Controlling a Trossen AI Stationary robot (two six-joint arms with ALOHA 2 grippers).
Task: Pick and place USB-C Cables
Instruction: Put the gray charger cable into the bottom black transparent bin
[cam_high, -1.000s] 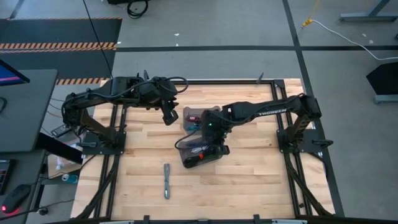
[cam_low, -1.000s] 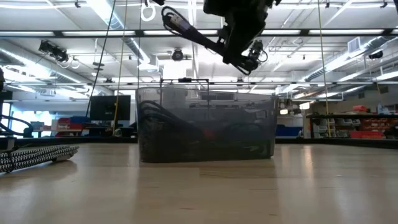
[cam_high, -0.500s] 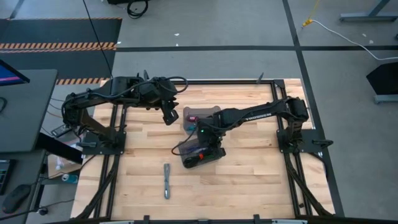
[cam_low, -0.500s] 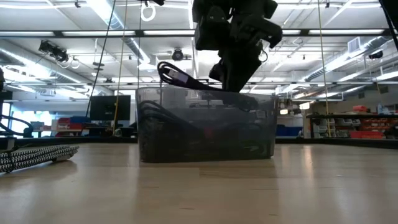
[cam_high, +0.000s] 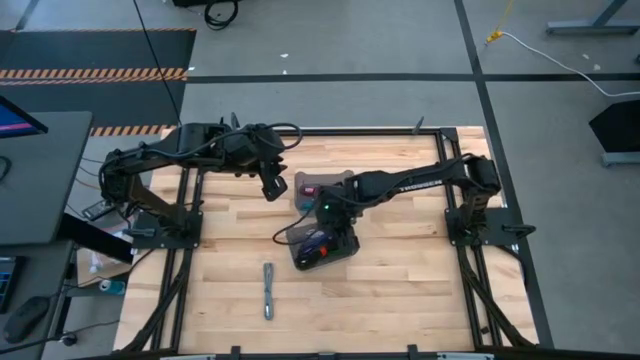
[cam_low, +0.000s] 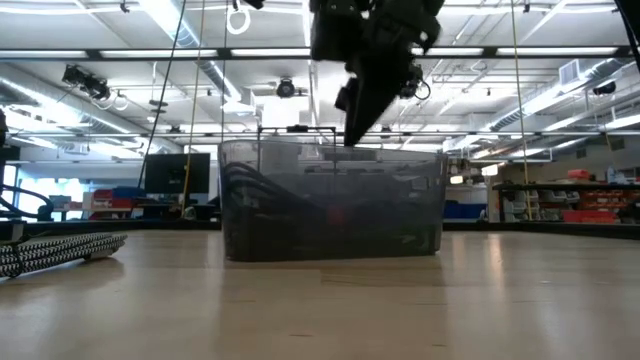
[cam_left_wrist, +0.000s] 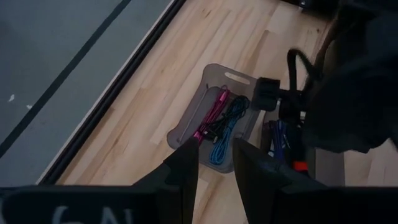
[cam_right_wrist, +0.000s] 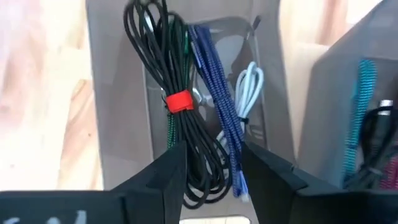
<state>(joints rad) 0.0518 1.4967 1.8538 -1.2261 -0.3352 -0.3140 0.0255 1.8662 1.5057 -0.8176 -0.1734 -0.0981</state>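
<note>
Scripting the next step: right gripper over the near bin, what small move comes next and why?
Probably lift the right gripper straight up. Its fingers stand apart and empty above the bin, and the black cable with the red tie lies inside on other cables. The left gripper waits.

Table (cam_high: 400, 290): light wood butcher-block top inside a dark metal frame.
Bins: two translucent grey, near bin (cam_high: 345, 250) close to far bin (cam_high: 310, 182) mid-table.
Floor: grey, white cord (cam_high: 560, 62) with yellow end.
Hazard tape (cam_high: 95, 73): orange-black stripes.

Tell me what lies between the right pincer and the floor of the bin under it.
The right wrist view shows a black cable bundle with a red tie, a blue braided cable and a white cable below the right pincer.
</note>
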